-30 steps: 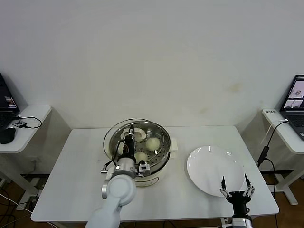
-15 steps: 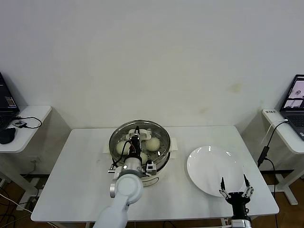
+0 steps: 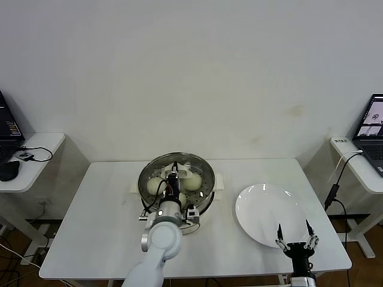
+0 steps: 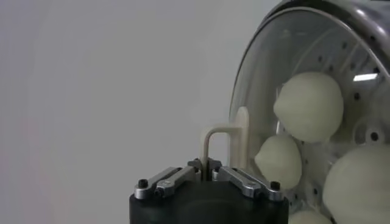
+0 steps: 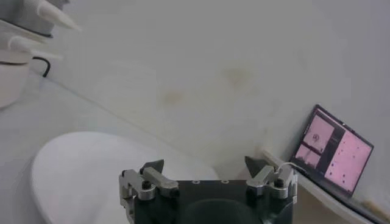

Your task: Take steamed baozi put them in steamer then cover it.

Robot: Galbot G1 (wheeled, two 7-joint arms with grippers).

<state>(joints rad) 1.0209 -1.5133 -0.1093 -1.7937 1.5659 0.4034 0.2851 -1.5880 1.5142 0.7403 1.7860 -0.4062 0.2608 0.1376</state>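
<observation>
My left gripper (image 4: 207, 163) pinching the lid (image 3: 176, 173) handle over the steamer (image 3: 203, 203), buns (image 4: 308, 106) clearest from its wrist, my right gripper (image 3: 294, 235) spread wide, empty, by the plate (image 3: 263, 209)

A round white plate (image 3: 270, 214) sits on the white surface (image 3: 102, 221). A laptop (image 3: 372, 125) glows on a side desk (image 3: 359, 164).

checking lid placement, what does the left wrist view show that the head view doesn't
Only the left wrist view: the left gripper with its jaws shut on the cream bar handle of the glass lid, seen close up.

Only the head view: the whole steamer on the white table, the empty white plate, and the right gripper open near the table's front edge.

Both: the lid over the steamer and the baozi under the glass.
</observation>
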